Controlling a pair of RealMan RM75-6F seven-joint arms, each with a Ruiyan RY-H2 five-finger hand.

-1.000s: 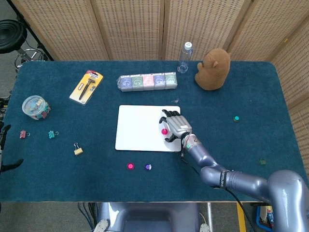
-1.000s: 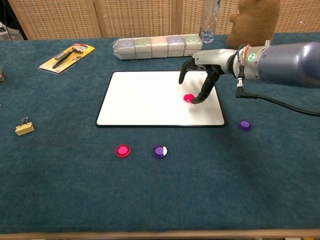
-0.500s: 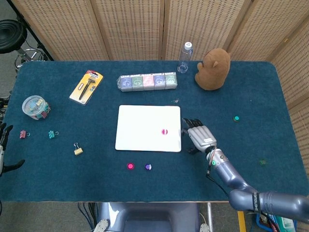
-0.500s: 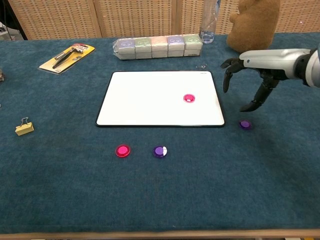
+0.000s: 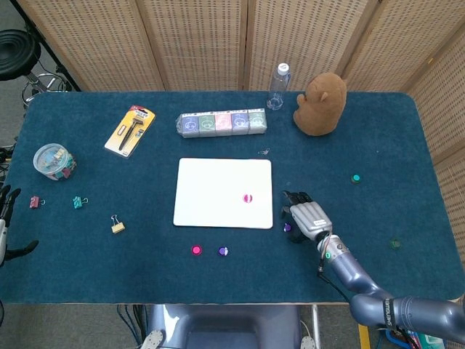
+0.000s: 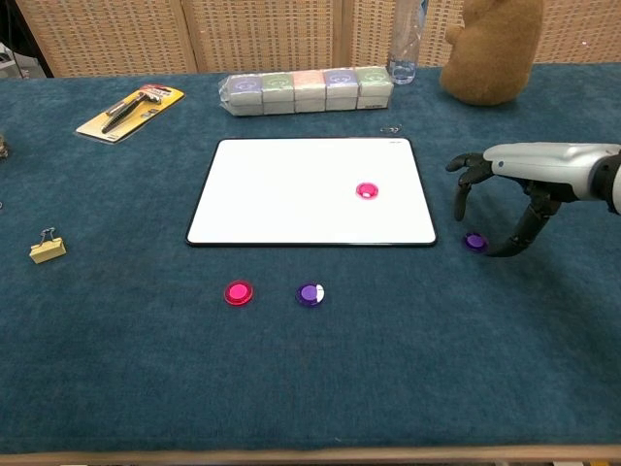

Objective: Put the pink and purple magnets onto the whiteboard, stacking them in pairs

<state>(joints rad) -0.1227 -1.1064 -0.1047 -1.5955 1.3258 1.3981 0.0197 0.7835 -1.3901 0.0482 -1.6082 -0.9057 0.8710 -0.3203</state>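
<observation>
Nearest the bottom of the chest view, a pink magnet (image 6: pixel 238 292) and a purple magnet (image 6: pixel 310 294) lay side by side on the blue bench (image 6: pixel 146 369), just below the whiteboard's lower edge and not yet on it. At the right of that frame, my right robot hand (image 6: pixel 505 199) hung above a second purple magnet (image 6: pixel 474 242), which lay on the bench just right of the whiteboard's lower right corner. My fingers were spread and curved downward around it, holding nothing; one fingertip looked very close to the magnet, though I could not tell whether it touched. I judged I was placed there to pick that magnet up, since it was the loose one closest to the board.

The whiteboard (image 6: pixel 291 194) lay flat in the middle of the frame, with one pink magnet (image 6: pixel 366 190) on its right half, probably the base of the first pair. Going by the task, the purple one under my hand should go on top of it.

My left robot hand (image 5: pixel 6 218) showed only at the far left edge of the head view, its fingers apart and empty, well away from the work.
</observation>
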